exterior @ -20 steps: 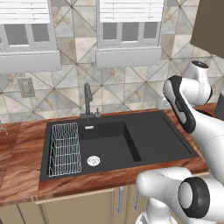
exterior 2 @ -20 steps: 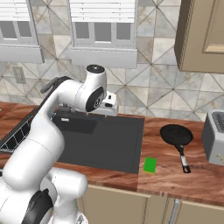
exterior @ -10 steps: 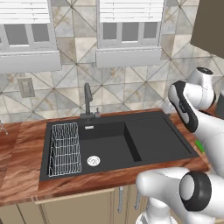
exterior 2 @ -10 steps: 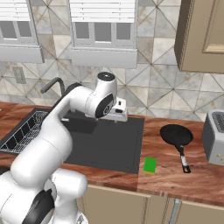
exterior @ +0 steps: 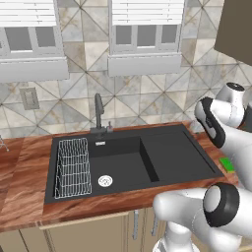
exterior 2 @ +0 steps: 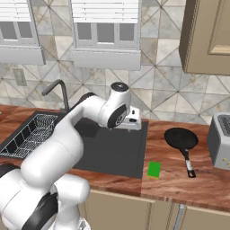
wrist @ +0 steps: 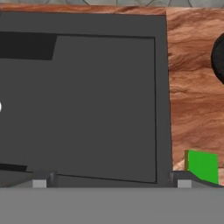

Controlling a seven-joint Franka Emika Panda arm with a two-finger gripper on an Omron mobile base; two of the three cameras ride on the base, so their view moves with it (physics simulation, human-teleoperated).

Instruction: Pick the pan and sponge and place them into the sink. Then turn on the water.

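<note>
Right base view: your gripper [exterior 2: 131,121] hangs above the right end of the sink [exterior 2: 134,161], over the flat drainboard wing near the backsplash. In the hand view your fingertips [wrist: 39,181] stand far apart at the two lower corners, jaws fully spread, and nothing lies between them; you hold nothing.

The pan [exterior 2: 180,138] sits on the wooden counter [exterior 2: 206,179] to the right of the sink, well apart from its rim, with the handle pointing toward the front edge and ending in a black tip. In the hand view you see only a dark arc of the pan [wrist: 217,59] at the right border.

The sponge [exterior 2: 154,169] lies flat on the counter just beside the sink's front right corner, between the sink and the pan handle. In the hand view the sponge [wrist: 202,166] appears just above your right fingertip; in the left base view the sponge [exterior: 227,164] shows as a green patch beside the arm.

Left base view: the wire rack [exterior: 73,167] stands in the basin's left part, the round drain [exterior: 105,181] just to its right. The faucet [exterior: 99,114] rises behind the basin.
</note>
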